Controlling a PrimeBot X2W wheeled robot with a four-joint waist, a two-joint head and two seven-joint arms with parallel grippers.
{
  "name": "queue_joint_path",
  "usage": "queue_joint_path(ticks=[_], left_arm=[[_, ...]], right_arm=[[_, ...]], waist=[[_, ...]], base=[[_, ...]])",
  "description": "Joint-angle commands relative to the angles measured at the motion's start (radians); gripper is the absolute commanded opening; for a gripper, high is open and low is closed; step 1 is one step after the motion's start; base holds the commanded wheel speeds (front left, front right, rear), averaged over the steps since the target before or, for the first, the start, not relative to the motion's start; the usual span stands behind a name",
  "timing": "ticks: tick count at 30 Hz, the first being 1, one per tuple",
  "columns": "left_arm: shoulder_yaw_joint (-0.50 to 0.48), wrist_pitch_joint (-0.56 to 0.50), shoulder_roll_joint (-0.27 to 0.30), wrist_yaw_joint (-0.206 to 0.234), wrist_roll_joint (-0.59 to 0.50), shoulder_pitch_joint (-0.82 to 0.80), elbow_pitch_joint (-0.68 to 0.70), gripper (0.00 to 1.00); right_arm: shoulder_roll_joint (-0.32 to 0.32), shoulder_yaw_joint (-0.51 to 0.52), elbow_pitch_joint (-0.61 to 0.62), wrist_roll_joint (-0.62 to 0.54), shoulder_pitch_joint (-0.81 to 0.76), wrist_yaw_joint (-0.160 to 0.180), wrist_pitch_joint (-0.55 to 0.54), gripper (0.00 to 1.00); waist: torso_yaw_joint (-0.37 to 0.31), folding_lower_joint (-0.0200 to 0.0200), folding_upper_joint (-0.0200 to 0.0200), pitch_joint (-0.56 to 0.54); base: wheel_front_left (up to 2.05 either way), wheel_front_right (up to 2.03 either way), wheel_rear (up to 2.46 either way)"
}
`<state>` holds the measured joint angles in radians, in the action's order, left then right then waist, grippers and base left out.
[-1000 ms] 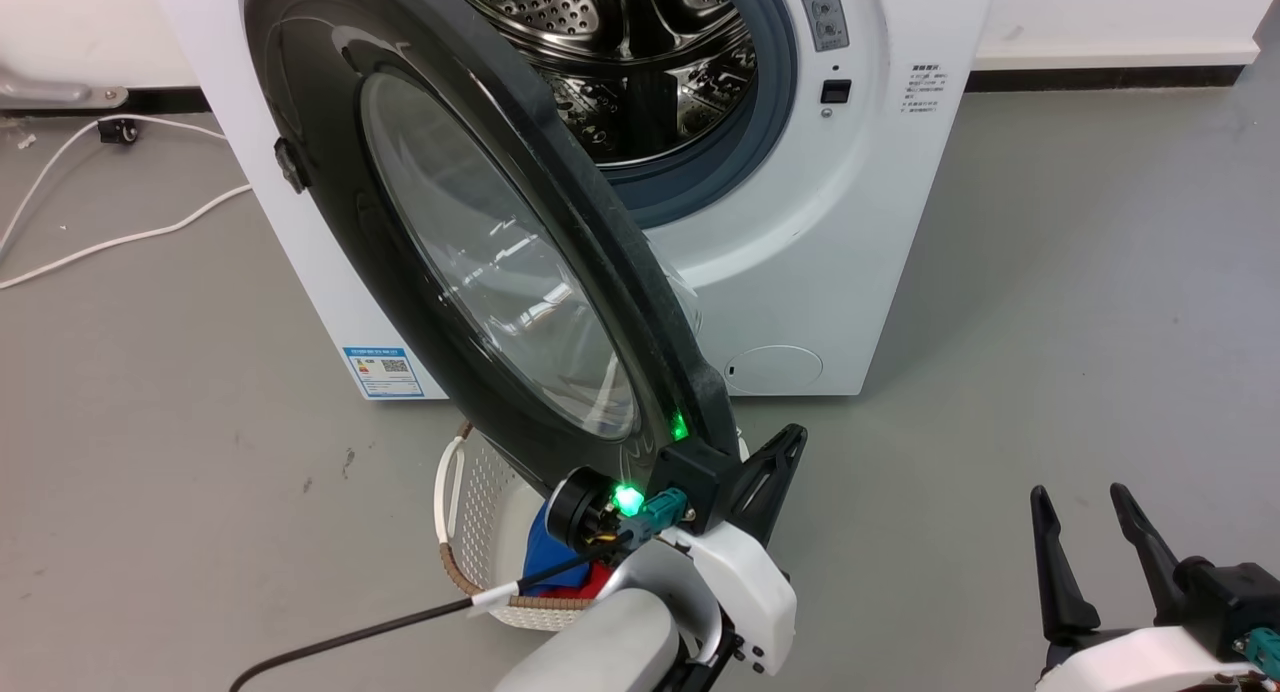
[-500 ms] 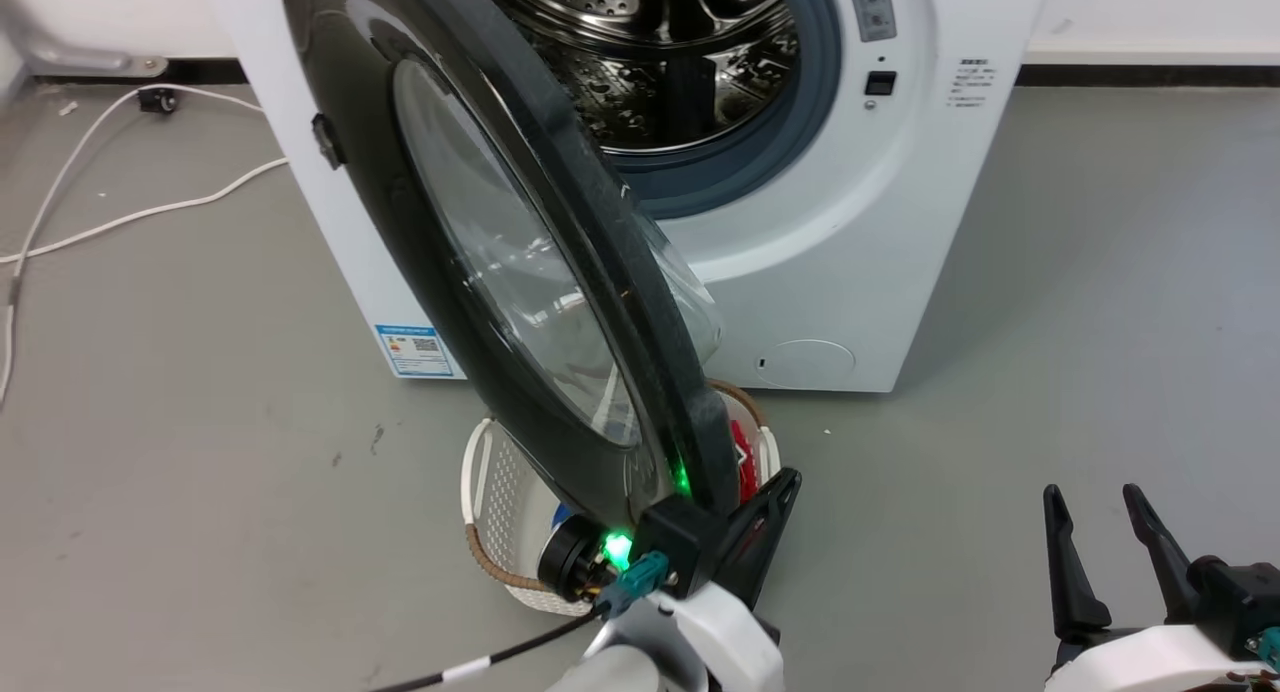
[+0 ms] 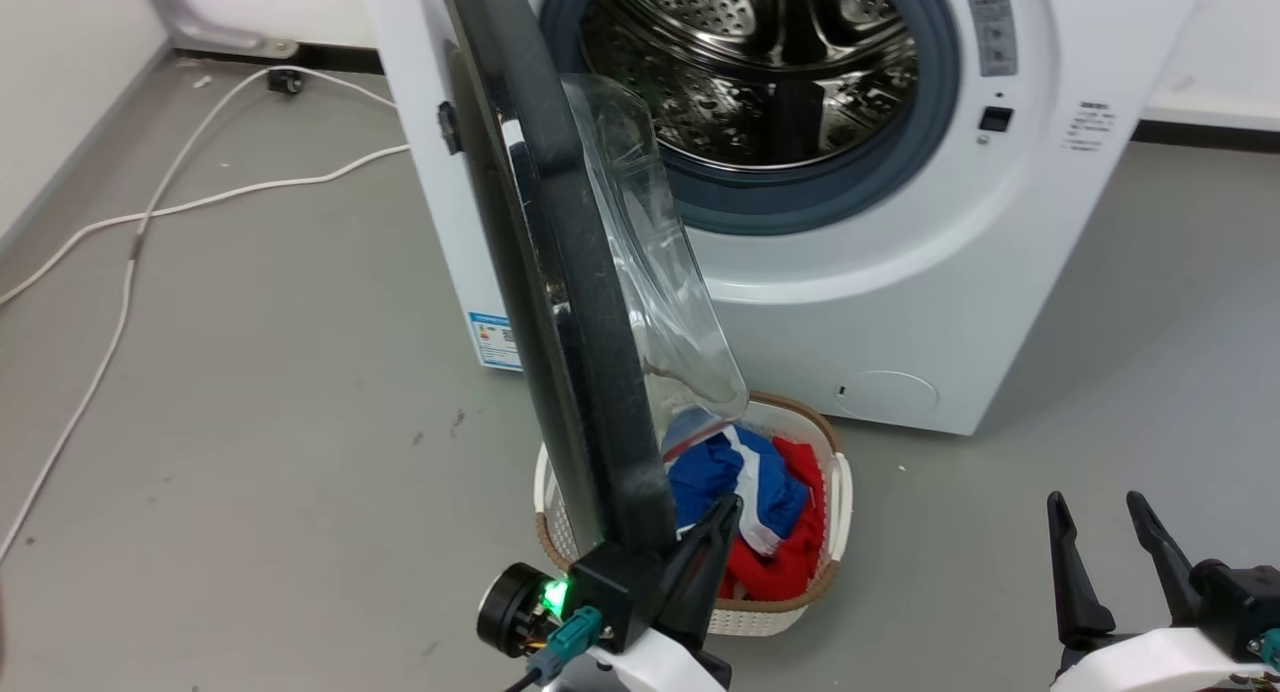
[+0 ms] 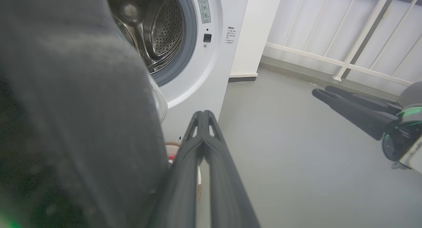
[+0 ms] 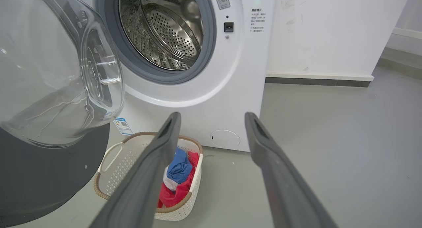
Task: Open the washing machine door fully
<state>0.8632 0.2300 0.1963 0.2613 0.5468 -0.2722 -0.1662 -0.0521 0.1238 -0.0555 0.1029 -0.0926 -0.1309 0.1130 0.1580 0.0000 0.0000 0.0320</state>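
Left claw (image 3: pixel 722 524): its two long fingers are lying pressed together with nothing between them; in the left wrist view (image 4: pixel 202 116) they are meeting at the tips.
Left claw's place: it is sitting right against the inner side of the washing machine door (image 3: pixel 575 312), at the lowest part of the dark rim; real contact is hard to tell.
Right claw (image 3: pixel 1094 502): its fingers are standing wide apart, holding nothing, and it is hovering over bare floor (image 3: pixel 250 422), well apart from the door.
Door: it is standing swung out from the washing machine (image 3: pixel 860 302), edge-on to the head camera and hinged at the machine's left side, with its clear glass bowl (image 5: pixel 49 73) bulging toward the side of the opening.
Machine front: the grey rubber ring (image 3: pixel 800 197) and the perforated steel drum (image 3: pixel 760 62) are showing uncovered.
Laundry basket (image 3: pixel 838 492): it is sitting on the floor before the machine, partly under the door's lower edge, holding blue, red and white cloth (image 3: pixel 760 517).
White cable (image 3: pixel 200 200): it is trailing over the floor to the left.
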Motion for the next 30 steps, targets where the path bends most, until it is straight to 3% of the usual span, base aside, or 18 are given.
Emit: queue_joint_path(ticks=[1,8,17,30], left_arm=[[-0.032,0.0,0.027,0.022,-0.002,-0.006,0.011,0.0],[-0.055,-0.018,0.074,0.081,0.012,0.064,0.108,0.0],[-0.176,-0.01,0.152,0.159,0.068,0.127,0.169,0.0],[-0.426,0.014,0.299,0.141,0.186,0.097,0.097,0.0]], right_arm=[[0.003,0.002,0.005,0.001,-0.008,0.0,-0.004,1.0],[0.003,0.01,0.002,0.014,-0.023,0.0,-0.003,1.0],[0.003,0.014,0.006,0.017,-0.018,0.0,-0.001,1.0],[0.003,0.015,0.047,-0.015,0.023,0.0,-0.032,1.0]], waist=[[0.024,0.0,0.0,-0.009],[0.105,0.0,0.0,-0.022],[0.199,0.0,0.0,-0.014],[0.22,0.0,0.0,0.065]], base=[[0.0,0.0,0.0],[0.0,0.0,0.0],[0.0,0.0,0.0],[0.0,0.0,0.0]])
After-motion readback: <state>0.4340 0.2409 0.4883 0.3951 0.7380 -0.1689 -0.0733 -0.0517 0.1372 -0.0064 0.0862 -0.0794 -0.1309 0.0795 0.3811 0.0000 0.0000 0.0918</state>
